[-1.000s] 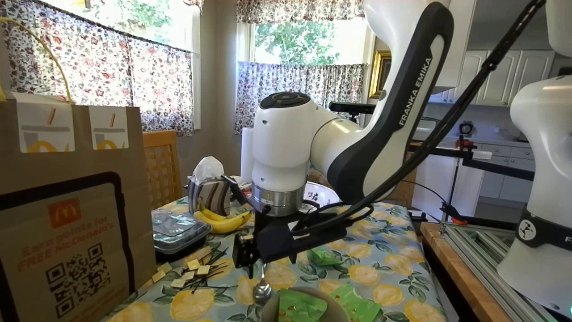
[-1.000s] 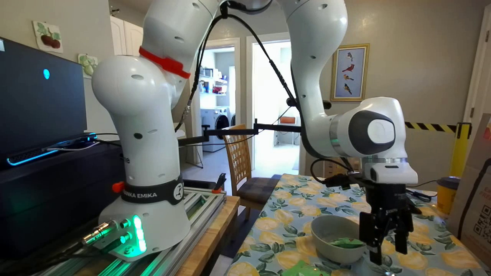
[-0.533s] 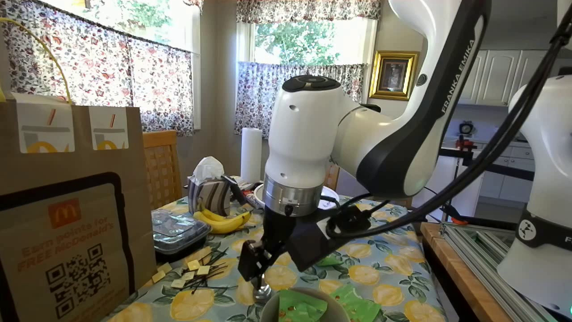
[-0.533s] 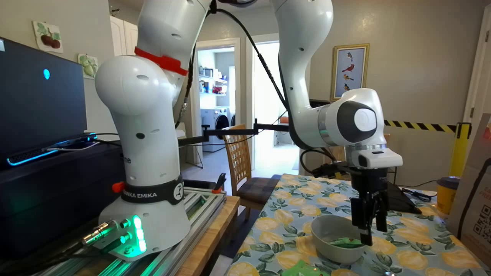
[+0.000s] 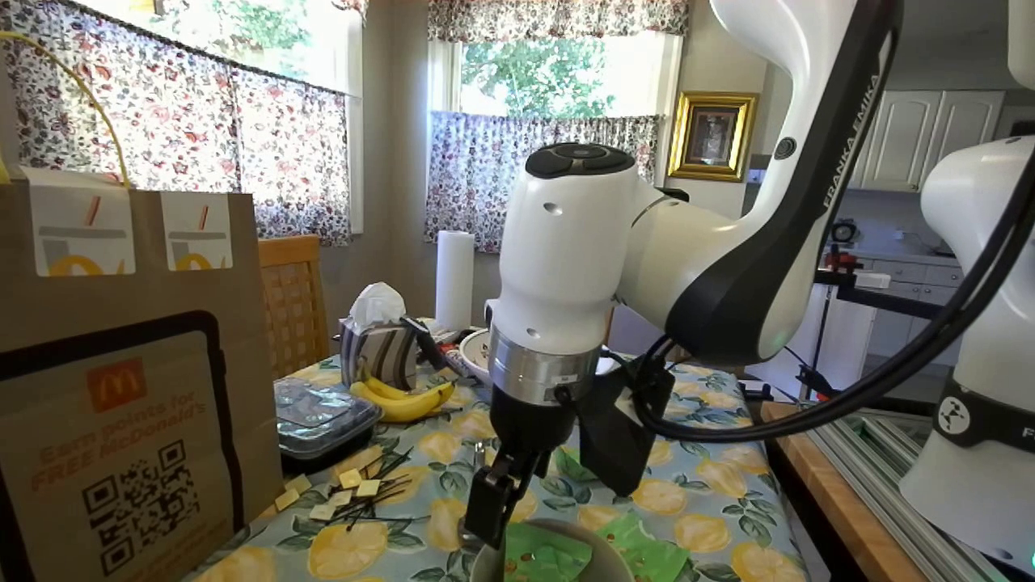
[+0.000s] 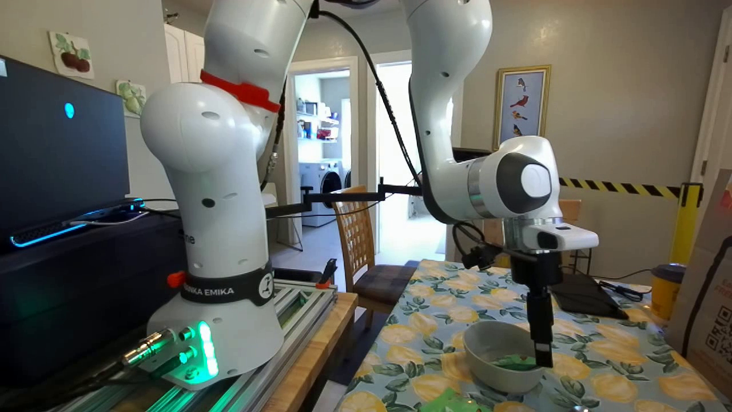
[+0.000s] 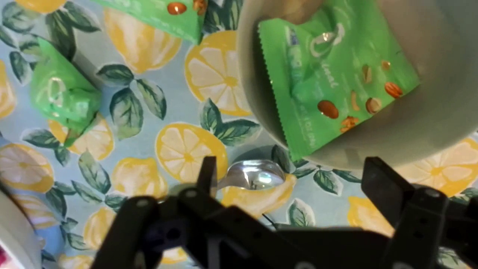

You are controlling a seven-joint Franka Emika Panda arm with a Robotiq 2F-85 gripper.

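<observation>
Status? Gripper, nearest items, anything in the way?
Gripper open, holding nothing. Green packet lying in nearby bowl. Spoon beside bowl, showing between open jaws in wrist view; possibly in the way.

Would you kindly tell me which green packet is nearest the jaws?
The green packet inside the grey bowl; both other packets lie on the tablecloth, farther from the open jaws.

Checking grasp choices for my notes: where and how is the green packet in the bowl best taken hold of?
Likely by the serrated edge of the packet, from above: that strip looks flatter than the creased middle, and the bowl walls off the sides but is open on top.
</observation>
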